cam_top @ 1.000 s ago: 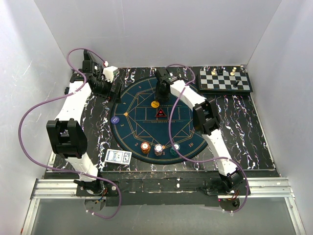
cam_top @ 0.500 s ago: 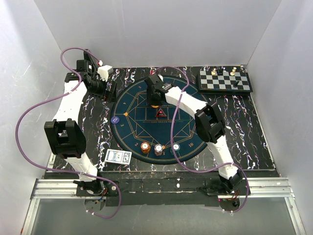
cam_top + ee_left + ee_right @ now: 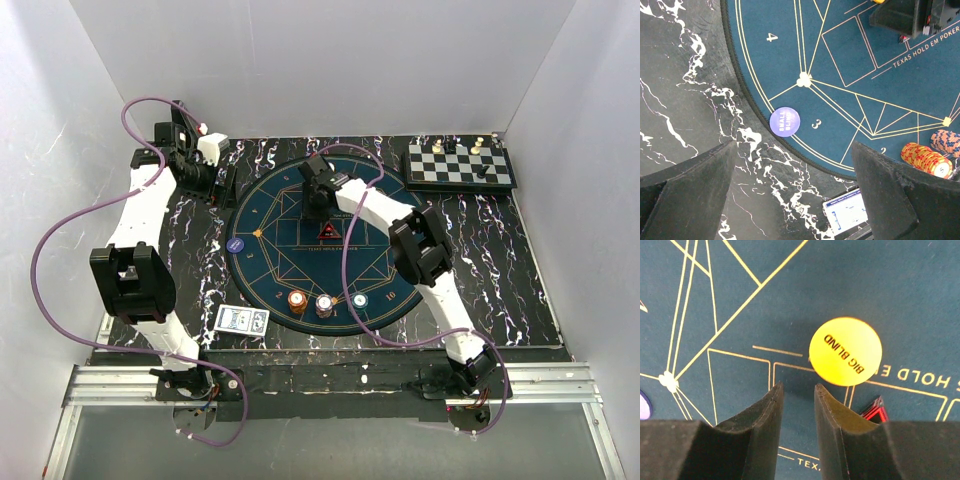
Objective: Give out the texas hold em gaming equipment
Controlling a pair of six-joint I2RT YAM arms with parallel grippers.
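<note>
Narrowing, the right tool (image 3: 797,387) has shifted toward the desk's left edge; the yellow chip (image 3: 845,351) apparently lies ungripped, undelivered; left tool (image 3: 794,145) wide, empty.

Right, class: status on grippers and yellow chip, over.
Left gripper wide open, empty. Right gripper part open, empty. Yellow chip flat on mat, just beyond those jaws. Nothing between.

White walls (image 3: 300,60) are boxing me in on three sides; even light is falling on my black, white-veined tabletop (image 3: 500,260), and a metal rail (image 3: 100,385) is running along its near edge.
</note>
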